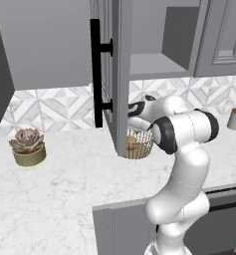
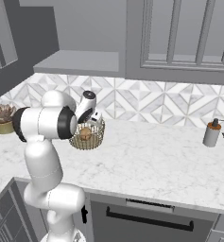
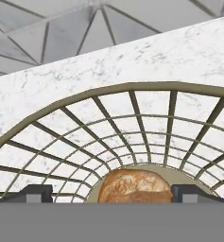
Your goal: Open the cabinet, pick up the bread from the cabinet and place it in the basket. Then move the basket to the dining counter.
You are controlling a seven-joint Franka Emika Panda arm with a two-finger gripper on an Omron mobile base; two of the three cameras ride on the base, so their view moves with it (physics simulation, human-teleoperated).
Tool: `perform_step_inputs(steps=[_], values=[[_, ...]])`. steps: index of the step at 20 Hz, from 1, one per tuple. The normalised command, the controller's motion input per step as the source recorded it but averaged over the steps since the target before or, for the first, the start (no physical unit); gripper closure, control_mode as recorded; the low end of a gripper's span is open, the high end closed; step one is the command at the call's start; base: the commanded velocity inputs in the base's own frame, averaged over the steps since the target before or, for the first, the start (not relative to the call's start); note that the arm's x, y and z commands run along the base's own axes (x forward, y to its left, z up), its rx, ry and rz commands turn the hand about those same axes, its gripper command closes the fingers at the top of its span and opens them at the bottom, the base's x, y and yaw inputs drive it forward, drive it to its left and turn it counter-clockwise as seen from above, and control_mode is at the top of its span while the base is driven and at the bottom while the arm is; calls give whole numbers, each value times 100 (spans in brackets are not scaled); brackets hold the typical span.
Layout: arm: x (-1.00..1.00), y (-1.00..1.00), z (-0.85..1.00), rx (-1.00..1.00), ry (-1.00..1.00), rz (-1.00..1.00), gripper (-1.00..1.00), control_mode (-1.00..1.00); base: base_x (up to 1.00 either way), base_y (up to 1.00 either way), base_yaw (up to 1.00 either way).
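I see the table [image 2: 146,156] spreading wide beneath my tool [image 3: 111,193], white marble running up to a tiled wall. The cabinet [image 1: 120,74] stands open above and beside my tool, its black handle [image 1: 96,74] on the swung-out door. The basket [image 2: 88,135] sits on the table directly under my tool, its wire wall curving ahead of my fingertips [image 3: 35,193]. The bread [image 3: 134,186] lies on the basket's floor, between my fingertips, which stand wide apart and grip nothing.
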Motion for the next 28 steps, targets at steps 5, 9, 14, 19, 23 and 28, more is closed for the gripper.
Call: perform_step_inputs(steps=[5,9,14,19,23,28], values=[[-3,0,0,0,-10,0,-100,-100,0,0,0],[-45,9,31,0,-15,0,-100,-100,0,0,0],[-78,1,45,0,-7,0,-100,-100,0,0,0],[-67,-14,62,0,2,-8,-100,-100,0,0,0],[-38,-19,77,0,11,-12,-100,-100,0,0,0],[-49,-25,12,0,13,-18,-100,-100,0,0,0]])
